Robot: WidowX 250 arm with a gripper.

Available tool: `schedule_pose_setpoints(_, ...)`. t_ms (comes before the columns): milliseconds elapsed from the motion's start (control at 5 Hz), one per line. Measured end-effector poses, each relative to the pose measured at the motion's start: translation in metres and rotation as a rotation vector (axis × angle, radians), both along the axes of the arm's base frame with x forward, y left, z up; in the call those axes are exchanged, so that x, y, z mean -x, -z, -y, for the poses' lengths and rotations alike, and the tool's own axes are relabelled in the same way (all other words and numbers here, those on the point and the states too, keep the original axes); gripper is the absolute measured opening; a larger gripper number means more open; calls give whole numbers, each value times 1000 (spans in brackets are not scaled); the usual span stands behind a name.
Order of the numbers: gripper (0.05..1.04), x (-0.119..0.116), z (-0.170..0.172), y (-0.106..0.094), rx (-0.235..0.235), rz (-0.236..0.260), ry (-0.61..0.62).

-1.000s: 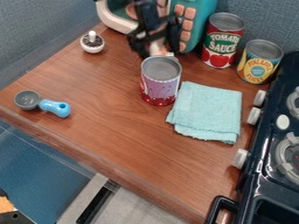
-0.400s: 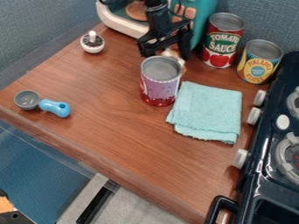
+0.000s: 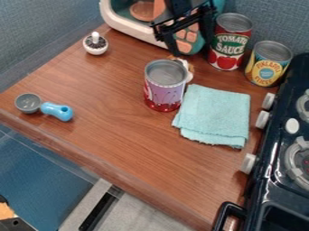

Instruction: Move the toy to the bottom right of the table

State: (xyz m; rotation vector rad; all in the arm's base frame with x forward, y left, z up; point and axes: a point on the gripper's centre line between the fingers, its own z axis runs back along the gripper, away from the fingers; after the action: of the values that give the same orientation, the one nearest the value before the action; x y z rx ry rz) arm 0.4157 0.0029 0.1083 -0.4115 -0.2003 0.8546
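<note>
My gripper (image 3: 194,50) hangs at the top of the view, in front of the teal toy microwave, with its fingers apart and nothing seen between them. Below it, a small white and orange-brown toy (image 3: 189,71) lies on the brown wooden table (image 3: 114,131), partly hidden behind a purple and red can (image 3: 165,88). The can stands upright to the left of the folded light-blue cloth.
Light-blue cloth (image 3: 214,115) right of centre; tomato can (image 3: 230,43) and yellow can (image 3: 269,64) at upper right. Stove (image 3: 280,176) along the right edge. Blue-handled scoop (image 3: 55,110) at left, small white-topped item (image 3: 95,43) upper left, microwave (image 3: 128,22) behind.
My gripper has moved right and slightly up, from behind the purple can toward the tomato can. More of the small toy shows, and the purple can has shifted very slightly.
</note>
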Motion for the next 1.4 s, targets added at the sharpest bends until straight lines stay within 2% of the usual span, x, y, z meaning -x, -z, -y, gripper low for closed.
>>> schedule_pose_setpoints(400, 999, 6, 27, -5, -21, 8, 17)
schedule_pose_setpoints(600, 999, 14, 49, -4, -18, 18, -56)
schedule_pose_setpoints(800, 999, 15, 54, 3, -64, 4, -171)
schedule_pose_setpoints(1000, 999, 19, 58, -6, -66, 44, -314)
schedule_pose_setpoints(1200, 999, 19, 55, -7, -60, 20, -430)
schedule_pose_setpoints(1400, 999, 2, 46, -2, -101, -54, -358)
